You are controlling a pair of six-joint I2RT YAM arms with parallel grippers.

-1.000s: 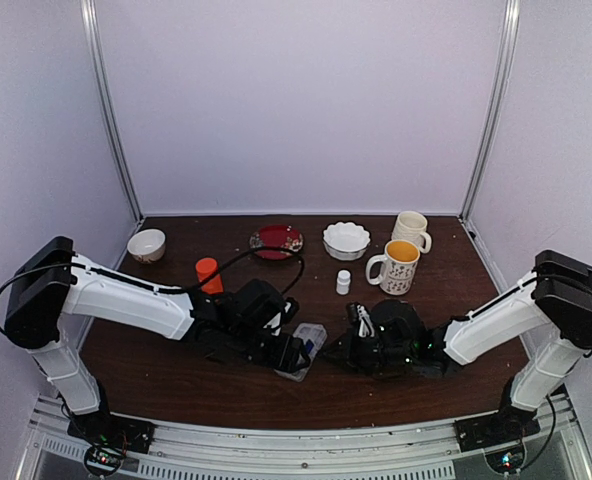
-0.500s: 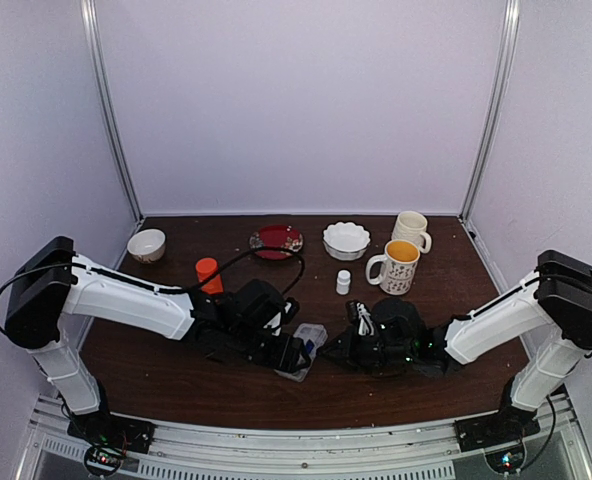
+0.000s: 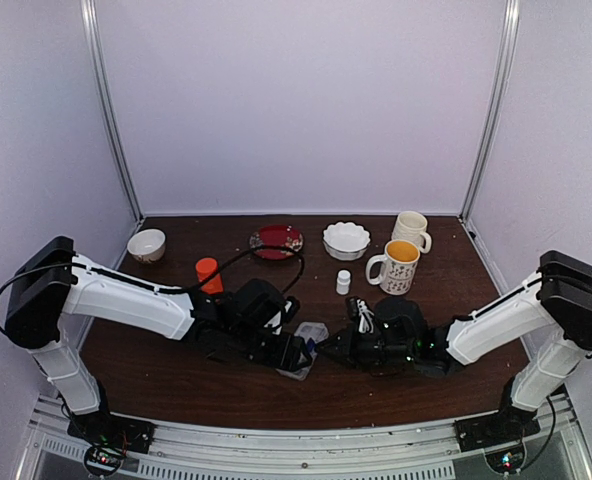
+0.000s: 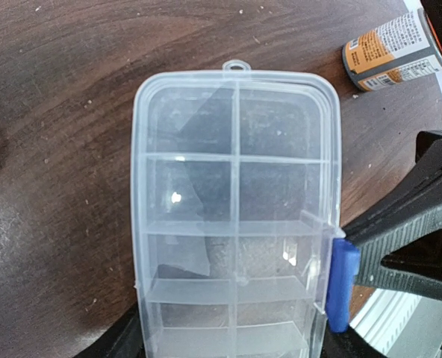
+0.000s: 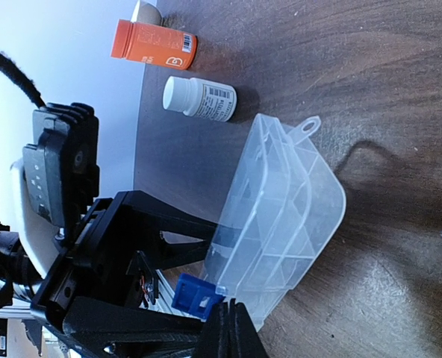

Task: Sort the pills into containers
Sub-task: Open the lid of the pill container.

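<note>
Now: pill box (image 4: 236,224) clamped across width by left fingers (image 4: 339,283), long axis running away from them; right fingers (image 5: 228,332) closed, just beside edge on right arm's side.

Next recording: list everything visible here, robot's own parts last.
Clear plastic pill box: one, clear, front centre, held in left jaws.
Orange plastic bottle: one, orange, left of centre.
Small white bottle: one, mid-table.
Small beige bowl: one, back left.
Red plate: one, back centre.
White scalloped bowl: one, back centre.
Cream mug: one, back right.
Patterned mug: one, yellow inside, before the cream one.
Dark wooden table: one, brown.
Left gripper: black, gripping the box.
Right gripper: black, jaws shut, beside the box.
</note>
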